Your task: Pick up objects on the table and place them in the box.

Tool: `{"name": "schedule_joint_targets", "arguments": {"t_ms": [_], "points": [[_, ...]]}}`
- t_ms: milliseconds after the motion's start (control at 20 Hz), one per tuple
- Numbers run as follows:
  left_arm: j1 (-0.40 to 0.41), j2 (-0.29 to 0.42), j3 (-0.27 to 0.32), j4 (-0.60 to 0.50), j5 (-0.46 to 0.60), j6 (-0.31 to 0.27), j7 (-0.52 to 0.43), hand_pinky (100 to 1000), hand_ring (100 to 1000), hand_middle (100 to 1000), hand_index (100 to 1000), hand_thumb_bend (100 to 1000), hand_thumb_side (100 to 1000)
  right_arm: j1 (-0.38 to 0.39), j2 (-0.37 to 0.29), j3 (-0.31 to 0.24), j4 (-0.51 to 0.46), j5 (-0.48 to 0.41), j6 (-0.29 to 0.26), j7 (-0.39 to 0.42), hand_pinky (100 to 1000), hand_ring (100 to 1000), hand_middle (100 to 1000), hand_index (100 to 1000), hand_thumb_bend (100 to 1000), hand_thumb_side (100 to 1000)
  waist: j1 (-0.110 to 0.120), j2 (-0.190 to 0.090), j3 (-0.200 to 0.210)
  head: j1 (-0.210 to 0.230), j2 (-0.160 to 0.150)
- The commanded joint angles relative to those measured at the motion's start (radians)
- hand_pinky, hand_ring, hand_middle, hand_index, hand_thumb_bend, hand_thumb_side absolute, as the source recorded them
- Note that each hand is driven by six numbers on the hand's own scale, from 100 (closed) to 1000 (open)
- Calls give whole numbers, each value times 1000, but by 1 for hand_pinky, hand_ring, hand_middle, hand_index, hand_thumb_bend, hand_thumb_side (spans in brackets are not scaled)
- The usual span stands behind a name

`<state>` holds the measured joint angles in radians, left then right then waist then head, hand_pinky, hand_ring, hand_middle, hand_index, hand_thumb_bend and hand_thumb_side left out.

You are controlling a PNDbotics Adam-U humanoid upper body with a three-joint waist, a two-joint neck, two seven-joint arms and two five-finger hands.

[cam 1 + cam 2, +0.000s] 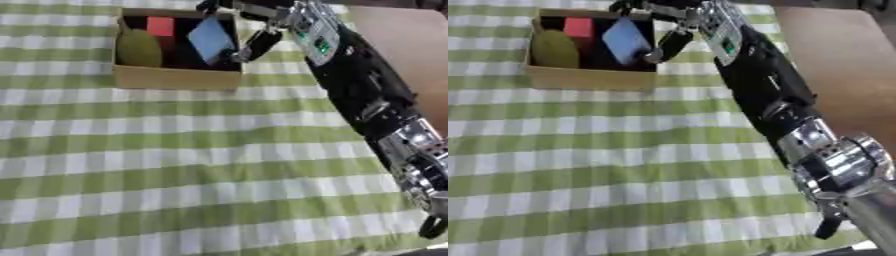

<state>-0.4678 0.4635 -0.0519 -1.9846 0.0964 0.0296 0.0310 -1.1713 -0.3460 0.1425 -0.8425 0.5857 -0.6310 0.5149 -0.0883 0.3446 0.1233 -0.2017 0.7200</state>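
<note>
A cardboard box stands at the far left-centre of the checked cloth. Inside it lie an olive-green rounded object on the left and a red block at the back. My right hand reaches over the box's right side, fingers and thumb curled on a light-blue block. That object hangs tilted inside the box opening. My left hand shows in neither view.
A green-and-white checked cloth covers the table. My right arm runs from the lower right corner up to the box along the right side. A bare brown surface lies beyond the cloth's right edge.
</note>
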Motion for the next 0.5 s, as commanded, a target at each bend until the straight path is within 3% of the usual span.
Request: {"name": "schedule_joint_targets", "arguments": {"t_ms": [50,200,350,500], "points": [[-6,7,0,-15,4,-2,-4,688,794,705,791,100,582,-18,-31,0,-84,-101,19,37,1000,977,721,974,100,100,9,-23,-4,7,2],[-1,8,3,-15,1,-3,-1,688,794,705,791,100,581,2,-77,11,-206,-230,73,43,986,954,691,965,100,100,10,-32,-11,16,10],[7,10,5,-15,-2,-3,2,689,794,705,791,100,580,43,-144,21,-387,-388,155,36,975,946,686,959,100,100,12,-41,-19,31,15],[12,10,6,-15,-4,-1,5,690,795,706,791,100,579,59,-168,36,-478,-440,213,67,979,965,722,973,100,100,17,-51,-29,48,16]]}}
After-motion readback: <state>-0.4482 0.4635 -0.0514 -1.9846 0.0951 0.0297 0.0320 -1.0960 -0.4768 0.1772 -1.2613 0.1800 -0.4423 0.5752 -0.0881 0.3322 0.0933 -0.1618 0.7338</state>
